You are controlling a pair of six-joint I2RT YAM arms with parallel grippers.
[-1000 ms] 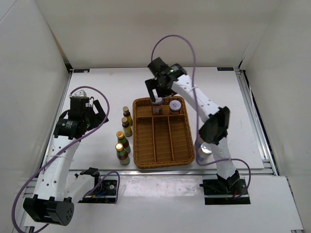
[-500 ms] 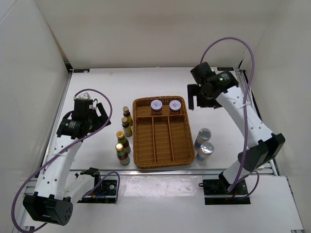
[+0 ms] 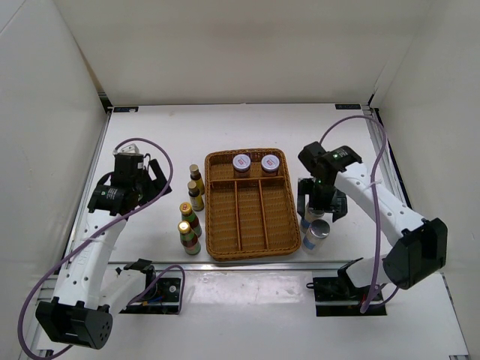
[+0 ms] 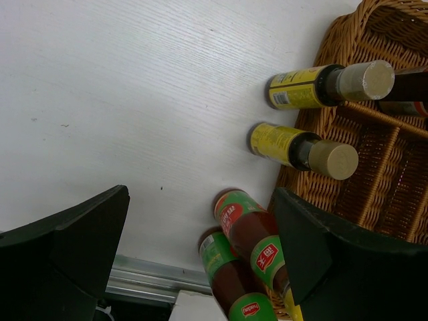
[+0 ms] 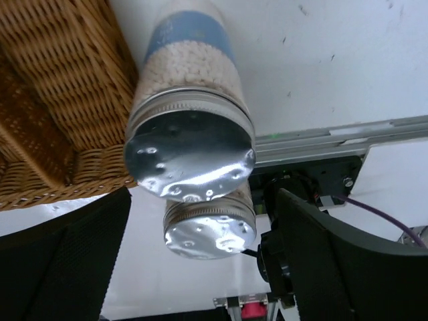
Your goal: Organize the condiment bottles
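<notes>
L gripper [image 3: 152, 182] hangs open and empty over bare table [image 3: 165, 135], well left of the tray [image 3: 211, 219]. The 4 dark bottles [image 3: 190, 218] stand upright in a loose row btwn it and the tray's left wall, none inside yet. 2 purple jars [image 3: 241, 162] sit in the tray's far compartments. The coming move looks to be on the R side. R gripper [image 3: 320, 208] points straight down over the 2 pale bottles [image 3: 319, 235], which stand on the table just right of the tray. Its jaws are spread wide w/ nothing gripped, one finger tray-side, the other outboard. The farther bottle [image 5: 190, 150] is upright almost directly under the gap, so its long axis runs in line w/ the gripper. The nearer bottle [image 5: 210, 227] stands just beside it, toward the arm bases. R arm is plainly the closer, and a straight drop should bracket the farther cap.
</notes>
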